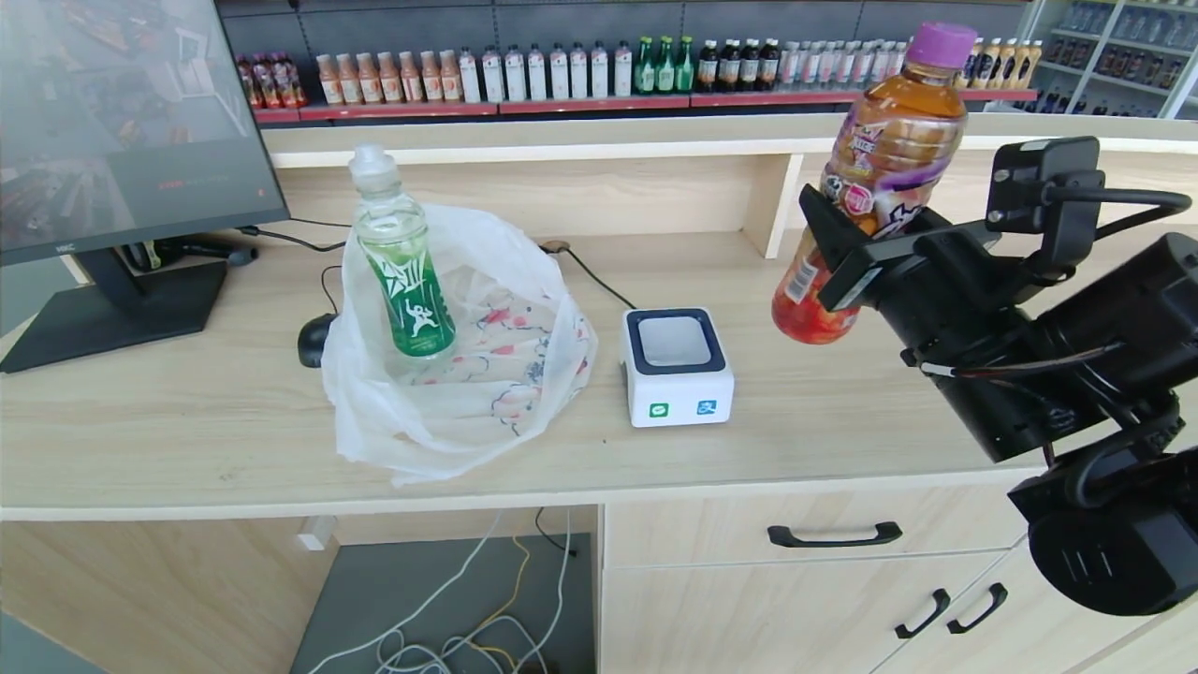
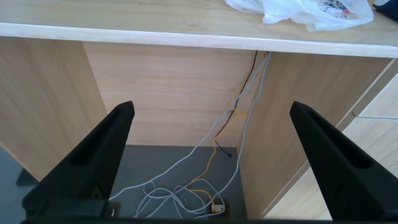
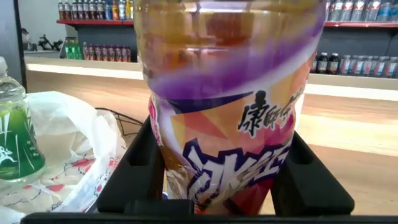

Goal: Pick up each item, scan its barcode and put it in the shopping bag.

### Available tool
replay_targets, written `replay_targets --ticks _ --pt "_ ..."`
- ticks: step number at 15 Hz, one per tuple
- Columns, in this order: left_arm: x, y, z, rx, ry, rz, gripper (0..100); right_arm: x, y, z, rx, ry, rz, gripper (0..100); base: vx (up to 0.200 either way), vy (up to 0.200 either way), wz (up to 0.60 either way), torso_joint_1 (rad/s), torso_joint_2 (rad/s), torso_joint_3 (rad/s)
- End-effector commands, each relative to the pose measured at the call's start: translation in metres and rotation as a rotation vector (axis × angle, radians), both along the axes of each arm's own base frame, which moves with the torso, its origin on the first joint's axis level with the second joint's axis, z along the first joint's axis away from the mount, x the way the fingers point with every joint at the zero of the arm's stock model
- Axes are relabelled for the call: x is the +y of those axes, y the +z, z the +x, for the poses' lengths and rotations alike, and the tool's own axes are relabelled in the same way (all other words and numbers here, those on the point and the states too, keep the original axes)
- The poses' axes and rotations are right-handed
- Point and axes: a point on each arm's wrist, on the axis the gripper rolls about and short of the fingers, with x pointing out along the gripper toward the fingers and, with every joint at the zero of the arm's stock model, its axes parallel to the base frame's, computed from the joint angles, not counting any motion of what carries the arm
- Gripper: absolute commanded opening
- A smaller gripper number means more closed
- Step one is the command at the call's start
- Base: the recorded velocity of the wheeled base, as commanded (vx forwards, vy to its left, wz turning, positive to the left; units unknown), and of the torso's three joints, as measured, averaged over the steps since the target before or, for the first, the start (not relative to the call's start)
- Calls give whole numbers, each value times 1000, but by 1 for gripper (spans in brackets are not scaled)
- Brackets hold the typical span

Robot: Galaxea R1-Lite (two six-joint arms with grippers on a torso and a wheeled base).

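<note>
A shop checkout: bottle-lined shelves (image 1: 599, 70) behind a wooden counter (image 1: 187, 412) with scanner (image 1: 676, 367) and monitor (image 1: 122, 122).

Monitor (image 1: 122, 122) and mouse (image 1: 314, 339) sit on the counter (image 1: 187, 421), cables (image 1: 468, 618) dangling beneath.

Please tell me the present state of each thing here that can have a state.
tea bottle: capped, tilted, held above the counter.
right gripper: shut on the tea bottle.
shopping bag: open, on the counter.
green-label bottle: capped, upright inside the shopping bag.
barcode scanner: window facing up, uncovered.
left gripper: open, above counter height.
monitor: on.
</note>
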Motion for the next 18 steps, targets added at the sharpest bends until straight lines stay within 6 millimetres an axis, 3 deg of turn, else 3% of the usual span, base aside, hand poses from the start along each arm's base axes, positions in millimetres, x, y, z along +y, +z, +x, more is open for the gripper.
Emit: replay_targets --ticks 1,18 --pt "0 0 0 -1 -1 -1 100 0 1 2 -6 -1 5 0 0 0 0 0 0 0" --pt "0 0 0 -1 1 0 100 -5 6 0 -15 -5 25 0 0 176 0 1 2 3"
